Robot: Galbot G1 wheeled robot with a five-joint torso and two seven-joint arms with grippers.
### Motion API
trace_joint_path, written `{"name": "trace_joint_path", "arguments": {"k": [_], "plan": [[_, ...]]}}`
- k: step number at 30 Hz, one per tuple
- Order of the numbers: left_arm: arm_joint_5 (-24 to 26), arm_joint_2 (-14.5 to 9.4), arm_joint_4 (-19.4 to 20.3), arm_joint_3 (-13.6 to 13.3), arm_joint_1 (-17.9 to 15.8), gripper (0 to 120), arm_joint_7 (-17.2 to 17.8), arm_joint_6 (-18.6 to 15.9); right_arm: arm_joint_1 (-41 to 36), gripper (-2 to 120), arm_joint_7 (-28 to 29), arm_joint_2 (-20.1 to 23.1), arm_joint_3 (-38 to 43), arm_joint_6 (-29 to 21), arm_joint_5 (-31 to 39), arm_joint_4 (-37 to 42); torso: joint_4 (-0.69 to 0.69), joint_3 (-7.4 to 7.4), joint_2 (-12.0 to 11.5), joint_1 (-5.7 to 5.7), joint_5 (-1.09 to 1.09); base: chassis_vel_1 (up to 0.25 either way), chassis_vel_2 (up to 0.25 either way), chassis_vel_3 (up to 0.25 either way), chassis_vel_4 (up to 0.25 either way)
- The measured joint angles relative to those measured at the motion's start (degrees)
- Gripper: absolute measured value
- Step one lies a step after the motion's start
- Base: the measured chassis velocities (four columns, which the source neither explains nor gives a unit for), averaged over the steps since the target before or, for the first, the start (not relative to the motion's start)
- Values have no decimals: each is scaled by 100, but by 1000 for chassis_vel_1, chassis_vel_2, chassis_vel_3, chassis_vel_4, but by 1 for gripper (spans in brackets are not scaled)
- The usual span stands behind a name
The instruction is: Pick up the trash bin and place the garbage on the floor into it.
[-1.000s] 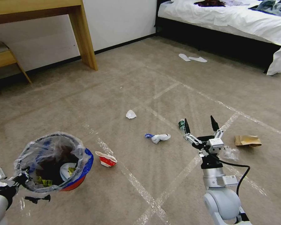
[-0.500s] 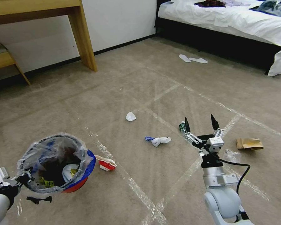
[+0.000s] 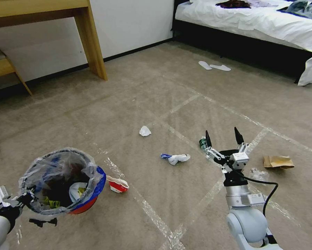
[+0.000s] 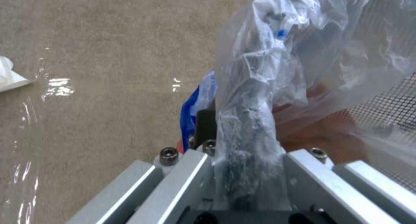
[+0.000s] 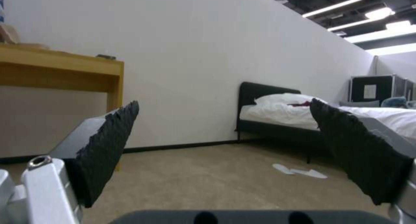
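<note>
The trash bin (image 3: 93,192), red with a blue rim and a crinkled clear liner, hangs tilted at the lower left of the head view. My left gripper (image 3: 25,201) is shut on its rim and liner. The left wrist view shows bunched clear plastic clamped in the left gripper (image 4: 242,146). On the floor (image 3: 156,97) lies garbage: a crushed red-white cup (image 3: 117,184) beside the bin, a white tissue (image 3: 145,131), a white-blue wad (image 3: 176,158), a green-label bottle (image 3: 202,141), a brown paper bag (image 3: 278,161). My right gripper (image 3: 222,133) is open and empty, held above the floor near the bottle.
A wooden desk leg (image 3: 91,41) and a stool (image 3: 3,66) stand at the back left, along the wall. A bed (image 3: 253,24) fills the back right, with white slippers (image 3: 214,65) in front of it. A clear wrapper (image 3: 258,172) lies by my right arm.
The whole head picture has shifted slightly, so the camera moved; floor litter sits a little lower in view. Both grippers keep their poses, the left still holding the bin.
</note>
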State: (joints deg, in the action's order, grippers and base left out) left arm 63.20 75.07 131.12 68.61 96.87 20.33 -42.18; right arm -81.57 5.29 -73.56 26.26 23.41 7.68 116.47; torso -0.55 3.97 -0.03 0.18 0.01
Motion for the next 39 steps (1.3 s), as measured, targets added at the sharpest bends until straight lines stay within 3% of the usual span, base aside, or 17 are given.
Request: {"name": "trace_joint_path", "arguments": {"k": [39], "plan": [[20, 28, 50, 6, 1, 0, 15, 3, 74, 100, -36, 1, -97, 105, -19, -147, 0, 0, 0, 0, 0, 0, 0, 0, 0]]}}
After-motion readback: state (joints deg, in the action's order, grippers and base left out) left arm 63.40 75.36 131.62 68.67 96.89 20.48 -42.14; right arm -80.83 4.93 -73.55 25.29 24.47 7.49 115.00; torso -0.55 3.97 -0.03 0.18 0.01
